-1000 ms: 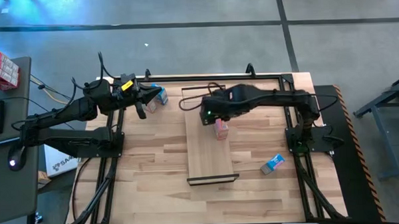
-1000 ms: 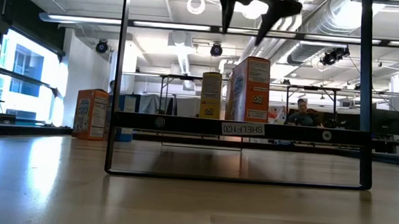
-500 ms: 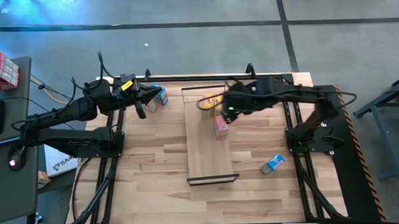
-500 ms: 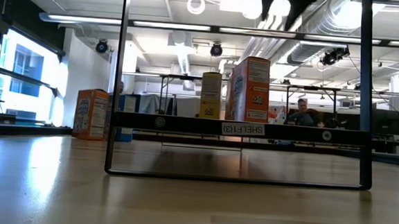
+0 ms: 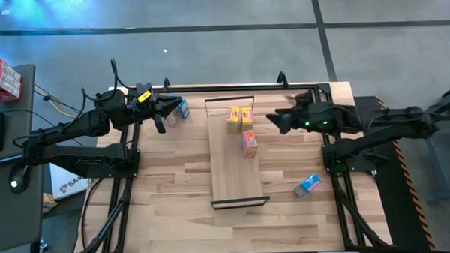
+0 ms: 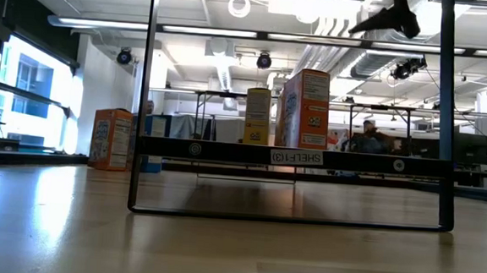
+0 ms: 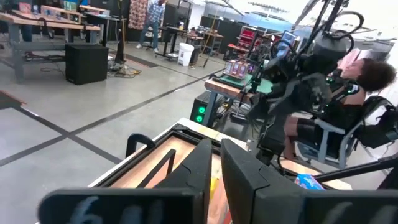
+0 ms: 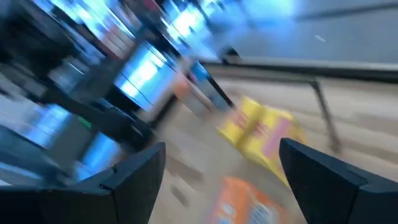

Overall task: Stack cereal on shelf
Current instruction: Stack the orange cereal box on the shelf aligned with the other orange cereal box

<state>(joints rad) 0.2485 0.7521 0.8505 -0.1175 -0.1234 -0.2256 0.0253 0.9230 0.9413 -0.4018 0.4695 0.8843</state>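
Note:
The shelf lies along the middle of the table, a long light-wood panel with dark frame ends. Two yellow cereal boxes stand at its far end, and an orange-pink box stands just nearer; they also show in the low view as the yellow box and the orange-pink box. One blue box lies on the table right of the shelf. Another blue box sits at the far left. My left gripper hovers beside it, shut. My right gripper is open and empty, right of the shelf.
The dark frame rails run along the table's far edge and both sides. Another box stands left of the shelf frame in the low view. Bare plank tabletop lies near-left of the shelf. A person sits beyond the table.
My right gripper has drawn back from above the orange-pink box on the shelf toward the table's right edge, uncovering the yellow boxes at the shelf's far end. The boxes on the shelf have stayed in place.

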